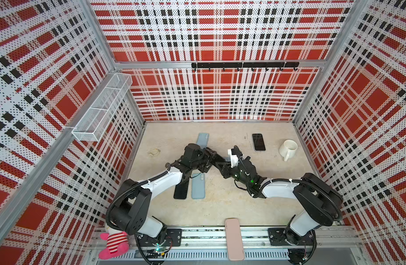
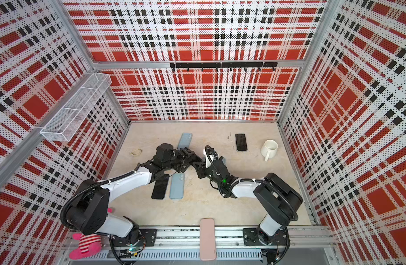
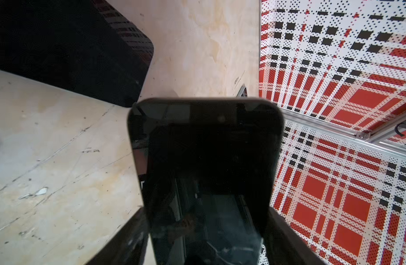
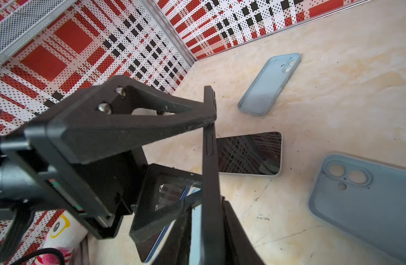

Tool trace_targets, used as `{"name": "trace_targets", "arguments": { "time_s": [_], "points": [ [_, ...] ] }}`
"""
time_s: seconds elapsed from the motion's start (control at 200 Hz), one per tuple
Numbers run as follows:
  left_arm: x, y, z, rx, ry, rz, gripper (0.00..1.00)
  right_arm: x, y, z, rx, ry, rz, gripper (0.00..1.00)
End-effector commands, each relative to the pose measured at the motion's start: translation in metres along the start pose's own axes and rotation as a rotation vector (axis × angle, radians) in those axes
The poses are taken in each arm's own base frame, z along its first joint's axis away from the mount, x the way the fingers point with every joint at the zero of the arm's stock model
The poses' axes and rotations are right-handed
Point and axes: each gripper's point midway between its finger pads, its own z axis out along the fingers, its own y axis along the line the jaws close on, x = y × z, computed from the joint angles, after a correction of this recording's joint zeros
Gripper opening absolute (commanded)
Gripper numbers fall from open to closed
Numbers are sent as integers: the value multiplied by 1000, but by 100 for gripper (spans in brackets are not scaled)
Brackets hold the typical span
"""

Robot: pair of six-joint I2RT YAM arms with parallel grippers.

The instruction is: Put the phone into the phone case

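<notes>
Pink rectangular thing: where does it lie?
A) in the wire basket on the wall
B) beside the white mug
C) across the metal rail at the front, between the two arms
C: the pink case lies across the metal rail at the front, far from the mug and the wire basket.

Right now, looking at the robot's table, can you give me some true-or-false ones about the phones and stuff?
1. The left tool holds a black-screened phone. True.
2. The white ceramic mug stands on the table's left side. False: it is on the right side.
3. Three light blue phone cases lie on the beige table. True.
4. The pink phone case lies by the far wall. False: it lies at the near edge, between the arm bases.
5. The red-striped pink plush toy sits inside the wire basket. False: it sits by the left arm's base.
</notes>
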Motion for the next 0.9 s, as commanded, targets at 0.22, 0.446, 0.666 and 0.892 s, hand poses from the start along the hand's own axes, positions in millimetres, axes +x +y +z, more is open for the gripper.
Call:
{"name": "trace_targets", "arguments": {
  "time_s": [0.22,0.446,0.666,0.892],
  "points": [
    [-5,-25,-8,148,-40,30,63,-26,16,-6,-3,-51,-63,9],
    [-7,-39,-12,207,-95,194,98,-62,13,-30,29,-103,-93,0],
    [-35,-35,-17,43,-280,430,100,-99,-57,-92,221,-107,-27,0],
    [-27,-23,21,-200,-269,781,70,-106,-122,-158,360,-51,112,3]
  ]
}}
